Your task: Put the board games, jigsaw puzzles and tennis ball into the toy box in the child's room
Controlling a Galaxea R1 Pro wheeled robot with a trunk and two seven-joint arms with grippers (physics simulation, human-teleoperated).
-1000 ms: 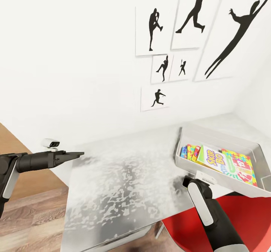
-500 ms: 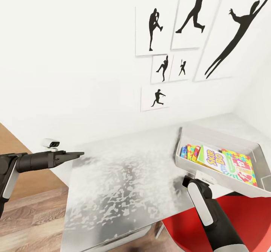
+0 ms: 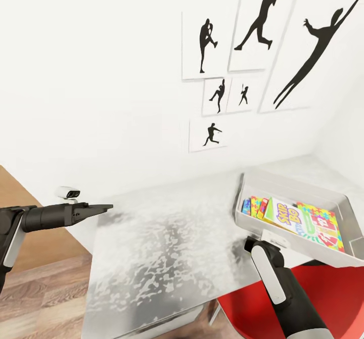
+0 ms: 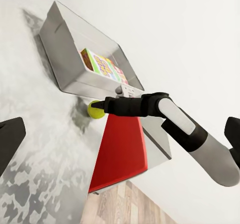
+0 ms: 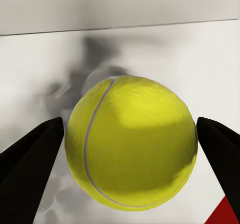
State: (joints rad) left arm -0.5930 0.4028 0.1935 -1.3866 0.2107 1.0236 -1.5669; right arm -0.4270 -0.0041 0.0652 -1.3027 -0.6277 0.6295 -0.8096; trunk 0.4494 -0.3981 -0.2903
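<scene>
The tennis ball (image 5: 131, 143) was a bright yellow-green sphere with a fuzzy surface and a thin pale seam curving down one side, its lower half in shadow. It sat between the two dark fingers (image 5: 30, 156) of the right gripper (image 4: 96, 107), which pressed against it on both sides, so the gripper was closed on the ball. Seen from the left wrist, the ball (image 4: 94, 109) looked small, held at the tip of the right arm's black gripper just beside the near wall of the toy box (image 4: 65, 63) and over the tabletop (image 4: 35, 149).

The toy box (image 3: 263, 227) was a shallow light grey bin with flared sides and rounded corners, resting on the mottled grey tabletop (image 3: 156, 248) near the corner of the white walls. Inside it lay flat printed toys: a pale box with green edges and orange lettering (image 3: 285, 216), and beside it a yellow slab patterned with many-coloured jigsaw pieces (image 3: 318, 211). More colourful edges (image 3: 253, 206) stood at the end of the toy box farthest from the corner.

The left gripper (image 3: 103, 208) was held level over the edge of the tabletop well apart from the toy box; its dark fingers (image 4: 11, 139) stood spread wide with nothing between them. A red chair (image 3: 323, 298) stood below the toy box, by the right arm.
</scene>
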